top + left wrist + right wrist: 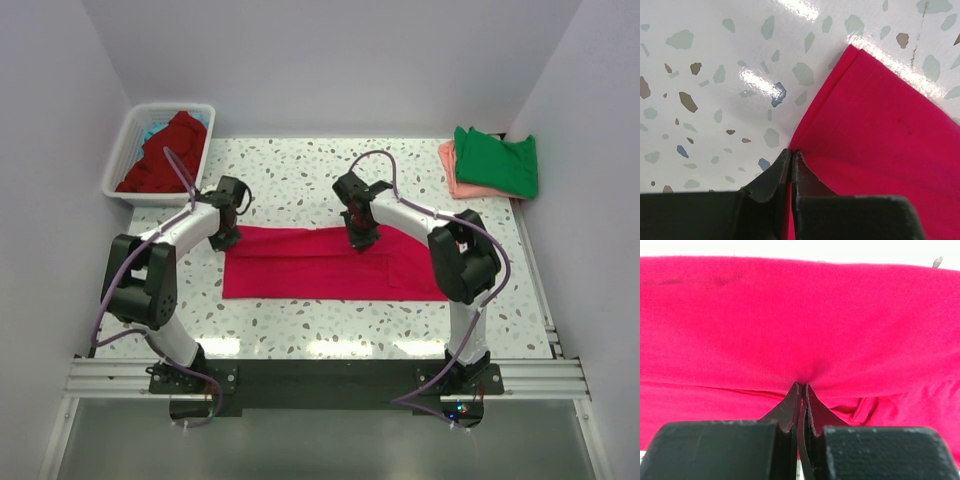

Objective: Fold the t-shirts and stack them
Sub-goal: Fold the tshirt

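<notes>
A crimson-pink t-shirt [330,265] lies flat across the table as a long folded strip. My left gripper [226,240] sits at its far left corner, shut on the hem of that shirt [870,130]; the left gripper [791,152] pinches the cloth edge between closed fingertips. My right gripper [361,238] rests on the near edge of the strip's folded-over flap near the middle. In the right wrist view the right gripper [803,386] is shut with a pucker of the crimson cloth [800,320] at its tips. A green t-shirt [497,160] lies folded on a salmon-pink one [452,172] at the far right.
A white slatted basket [122,160] stands at the far left corner, holding a dark red t-shirt [165,155] with a bit of teal cloth [153,130] beneath. White walls close in the table on three sides.
</notes>
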{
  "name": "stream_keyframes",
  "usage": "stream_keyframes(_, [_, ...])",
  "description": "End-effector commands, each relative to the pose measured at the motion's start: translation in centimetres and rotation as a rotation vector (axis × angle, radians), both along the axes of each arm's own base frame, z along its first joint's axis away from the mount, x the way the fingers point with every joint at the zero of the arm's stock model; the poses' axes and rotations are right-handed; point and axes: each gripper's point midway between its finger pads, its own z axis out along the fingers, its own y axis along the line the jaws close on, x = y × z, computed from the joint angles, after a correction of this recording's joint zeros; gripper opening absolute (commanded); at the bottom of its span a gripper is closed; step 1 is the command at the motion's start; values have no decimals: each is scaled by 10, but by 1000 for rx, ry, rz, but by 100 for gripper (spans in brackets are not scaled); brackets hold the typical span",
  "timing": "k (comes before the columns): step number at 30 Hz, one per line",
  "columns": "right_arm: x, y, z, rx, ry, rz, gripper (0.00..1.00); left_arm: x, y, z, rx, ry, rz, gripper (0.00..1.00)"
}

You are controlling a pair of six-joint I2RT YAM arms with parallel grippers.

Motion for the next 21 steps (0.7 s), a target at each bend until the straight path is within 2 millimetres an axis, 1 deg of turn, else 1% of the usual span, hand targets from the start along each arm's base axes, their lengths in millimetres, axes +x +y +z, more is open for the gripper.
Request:
stream_keyframes(1, [-1,0,27,12,-41,0,1,-6,7,-5,37,10,29,1])
stream_keyframes(5, [-3,0,24,16,-28,3,1,-11,9,-9,46,27,29,1])
stream_keyframes(9, [-13,-3,11,9,10,1,1,-18,13,-15,61,57,50,1])
stream_keyframes(13, [-25,-8,1,-4,48,-4,1,-20,12,-24,62,85,53,2])
stream_keyframes(15, [-28,-9,-1,-10,53,-2,1,-19,11,-26,55,85,50,7])
stream_keyframes(17, [-27,-11,2,-17,47,-6,2,-12,8,-23,43,60,40,13])
stream_keyframes(19, [-24,-10,8,-12,33,-5,4,-3,4,-16,29,25,21,17])
stream_keyframes(20, [-22,-10,11,-12,22,-8,6,1,4,-13,27,12,13,22])
stream_keyframes(21, [-20,-8,14,-7,12,-7,8,4,3,-10,23,-2,9,24])
